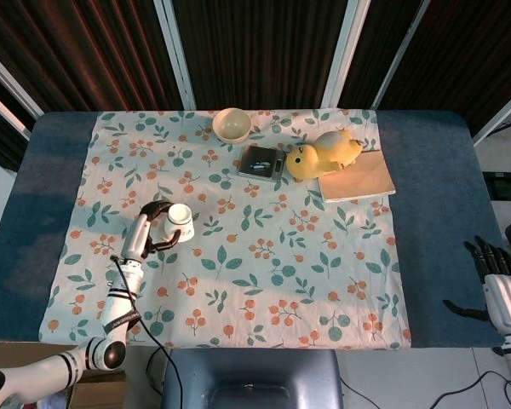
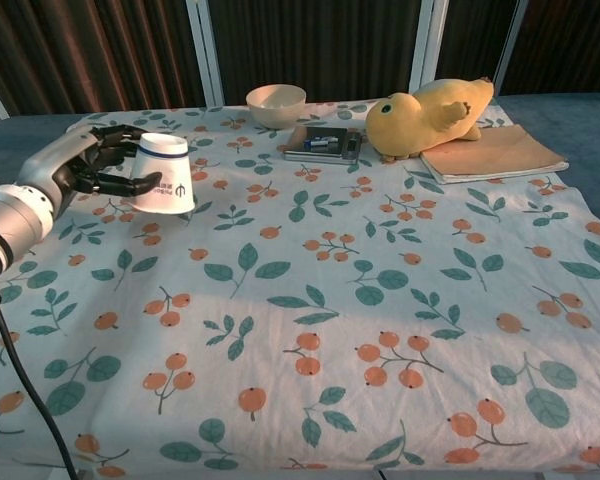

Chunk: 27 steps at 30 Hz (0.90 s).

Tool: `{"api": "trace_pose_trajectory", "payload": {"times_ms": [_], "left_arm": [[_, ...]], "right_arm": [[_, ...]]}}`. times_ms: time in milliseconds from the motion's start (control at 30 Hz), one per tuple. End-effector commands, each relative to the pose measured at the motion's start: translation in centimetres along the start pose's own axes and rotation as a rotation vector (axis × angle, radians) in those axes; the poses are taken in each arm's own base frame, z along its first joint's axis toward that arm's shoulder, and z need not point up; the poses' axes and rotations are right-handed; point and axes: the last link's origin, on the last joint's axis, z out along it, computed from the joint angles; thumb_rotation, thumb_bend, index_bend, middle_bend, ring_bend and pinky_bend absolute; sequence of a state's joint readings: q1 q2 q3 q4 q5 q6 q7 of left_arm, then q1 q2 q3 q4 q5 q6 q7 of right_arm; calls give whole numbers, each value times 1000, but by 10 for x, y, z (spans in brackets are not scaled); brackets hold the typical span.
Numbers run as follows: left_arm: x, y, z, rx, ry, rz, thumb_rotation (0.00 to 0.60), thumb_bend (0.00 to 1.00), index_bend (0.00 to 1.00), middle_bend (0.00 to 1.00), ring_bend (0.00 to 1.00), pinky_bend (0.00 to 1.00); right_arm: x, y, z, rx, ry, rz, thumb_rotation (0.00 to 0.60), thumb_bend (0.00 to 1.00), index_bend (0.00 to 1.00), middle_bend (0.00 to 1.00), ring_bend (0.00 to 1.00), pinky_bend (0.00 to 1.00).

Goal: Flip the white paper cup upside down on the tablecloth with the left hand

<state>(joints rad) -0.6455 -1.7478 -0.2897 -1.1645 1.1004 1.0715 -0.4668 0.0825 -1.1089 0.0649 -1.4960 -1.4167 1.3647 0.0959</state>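
Gripping inverted cup (image 2: 163, 172) | left hand (image 2: 100, 162) | head-only: right hand (image 1: 501, 281) open

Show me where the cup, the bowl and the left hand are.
cup (image 2: 166, 176), chest view, on its side wall
bowl (image 1: 232, 124), head view, on its inside
left hand (image 2: 98, 160), chest view, on its fingers

Obstacles cluster along the upper middle of the head view: bowl (image 1: 232, 124), small scale (image 1: 261, 161), yellow plush duck (image 1: 325, 154) and notebook (image 1: 357, 177). The tablecloth (image 1: 264, 273) below lies open, centre to lower right.
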Motion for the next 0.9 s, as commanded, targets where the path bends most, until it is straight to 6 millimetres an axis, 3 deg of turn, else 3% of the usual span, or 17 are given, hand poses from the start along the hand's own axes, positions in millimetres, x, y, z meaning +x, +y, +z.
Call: {"api": "trace_pose_trajectory", "payload": {"times_ms": [33, 267, 500, 733, 900], "left_arm": [[-3, -16, 0, 53, 6, -94, 600, 382, 291, 356, 93, 42], [-4, -23, -1, 40, -3, -62, 600, 384, 257, 320, 72, 53], [-7, -26, -5, 22, -40, -21, 600, 380, 29, 134, 5, 46], [-8, -22, -8, -14, -56, 1, 600, 374, 0, 112, 0, 46], [1, -8, -12, -80, -43, 2, 600, 370, 0, 53, 0, 43]], "right_arm": [[0, 0, 0, 0, 0, 0, 534, 0, 0, 0, 0, 0], [0, 1, -1, -4, 0, 2, 539, 0, 0, 0, 0, 0], [0, 0, 0, -3, -3, 3, 542, 0, 0, 0, 0, 0], [1, 1, 0, -6, -3, 2, 543, 0, 0, 0, 0, 0], [2, 0, 0, -6, 2, 3, 543, 0, 0, 0, 0, 0]]}}
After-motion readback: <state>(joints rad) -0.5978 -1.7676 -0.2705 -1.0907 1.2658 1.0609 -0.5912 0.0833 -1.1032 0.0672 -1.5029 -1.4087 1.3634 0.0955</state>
